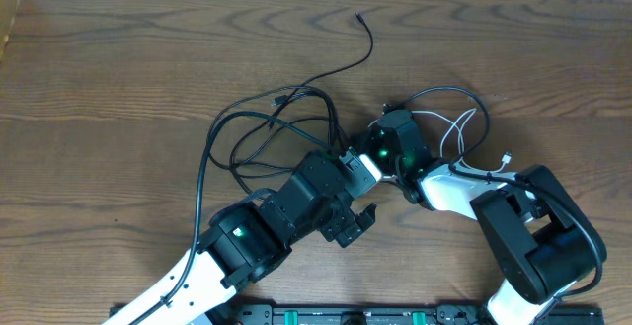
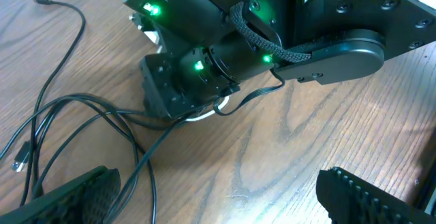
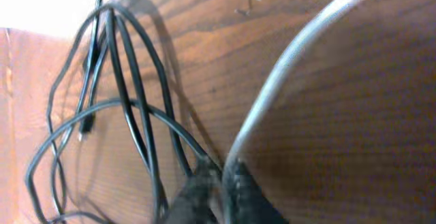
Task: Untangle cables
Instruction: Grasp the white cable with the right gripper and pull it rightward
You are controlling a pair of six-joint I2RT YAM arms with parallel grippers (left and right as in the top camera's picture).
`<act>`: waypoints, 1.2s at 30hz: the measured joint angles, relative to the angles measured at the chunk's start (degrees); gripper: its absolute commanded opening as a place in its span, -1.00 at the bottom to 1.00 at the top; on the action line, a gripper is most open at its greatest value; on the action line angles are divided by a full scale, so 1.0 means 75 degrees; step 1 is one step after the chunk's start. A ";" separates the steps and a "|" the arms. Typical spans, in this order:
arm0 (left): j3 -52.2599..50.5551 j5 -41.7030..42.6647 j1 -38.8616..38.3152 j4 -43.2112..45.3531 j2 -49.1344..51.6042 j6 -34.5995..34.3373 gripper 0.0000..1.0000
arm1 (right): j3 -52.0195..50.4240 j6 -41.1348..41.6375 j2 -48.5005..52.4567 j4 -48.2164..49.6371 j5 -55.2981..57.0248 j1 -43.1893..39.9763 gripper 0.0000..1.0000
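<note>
One gripper is committed and one is free. Your right gripper has its jaws pinched together low on the table, where the cables cross. From its wrist camera the white cord and a strand of the black cords both run into the closed tips, and I judge the white cord is nipped there; the tips are blurred, so you cannot tell whether it has a black strand too. That makes sense as a pull: grip the white cord to draw it away from the black cords. Your left gripper hangs with jaws wide and nothing between them, just on the near-edge side of the tangle; it looks posted to take a strand.

The black cords loop out from the middle of the table toward the left edge; one loose plug end trails toward the far edge. The white cord curls on the right-edge side of the right gripper; its small plug lies beside the right arm.

In your way: the two wrists crowd close over the crossing; the right gripper's body hides it from above; that arm's own thick braided cable runs near the cords, so don't mistake it for one.
</note>
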 measured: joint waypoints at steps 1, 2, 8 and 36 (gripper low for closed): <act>0.0000 0.0000 0.0000 -0.0003 0.0000 0.0000 0.93 | -0.0003 0.0035 0.0006 0.0044 0.0015 0.0000 -0.98; 0.0000 0.0000 0.0000 0.0003 0.0000 0.0000 0.93 | -0.0003 0.0052 0.0009 0.0090 0.0017 0.0000 -0.98; 0.0000 0.0000 0.0000 0.0000 0.0000 0.0000 0.93 | -0.0009 0.0064 0.0012 0.0504 0.0015 -0.0032 -0.98; 0.0000 0.0000 0.0000 -0.0003 0.0000 0.0000 0.93 | -0.0050 0.0542 0.0012 0.3418 -0.2771 -0.3488 -0.98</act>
